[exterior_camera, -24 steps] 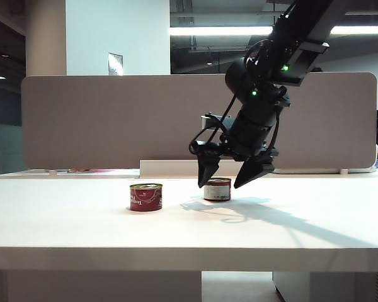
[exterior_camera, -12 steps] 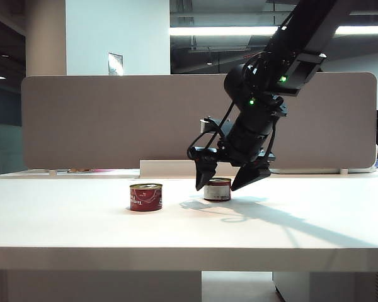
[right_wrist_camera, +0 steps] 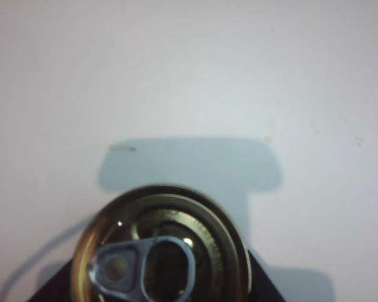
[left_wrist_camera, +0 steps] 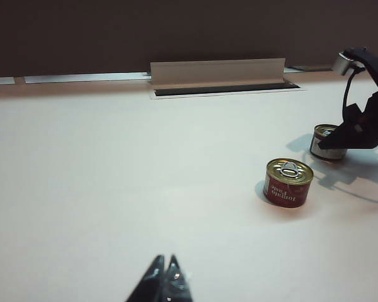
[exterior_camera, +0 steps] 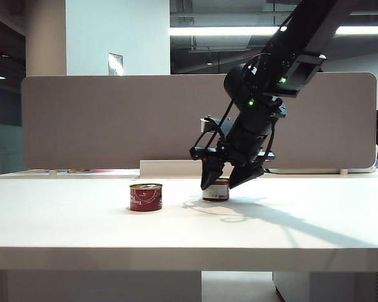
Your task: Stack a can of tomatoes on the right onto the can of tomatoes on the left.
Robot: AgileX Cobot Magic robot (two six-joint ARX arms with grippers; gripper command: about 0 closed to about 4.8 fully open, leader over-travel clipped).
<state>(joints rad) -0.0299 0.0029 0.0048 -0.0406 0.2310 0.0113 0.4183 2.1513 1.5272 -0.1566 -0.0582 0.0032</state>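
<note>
- White counter (exterior_camera: 82, 226) carries two short round tomato cans, both upright, well apart from each other
- Left red-labelled tomato can (exterior_camera: 145, 197) stands alone; gold pull-tab lid faces up; also seen in left wrist view (left_wrist_camera: 288, 182)
- Right tomato can with gold pull-tab lid (exterior_camera: 216, 190) stands to the right of the red one and further back
- Right gripper (exterior_camera: 227, 182), black, angled down from upper right, straddles the right can; one finger on each side of it, jaws partly drawn in; contact with the can wall cannot be told
- Right wrist view: can lid (right_wrist_camera: 164, 248) directly below camera, ring pull visible
- Left gripper (left_wrist_camera: 164, 283) low over bare counter, far from both cans, fingertips pressed together, grasping nothing
</note>
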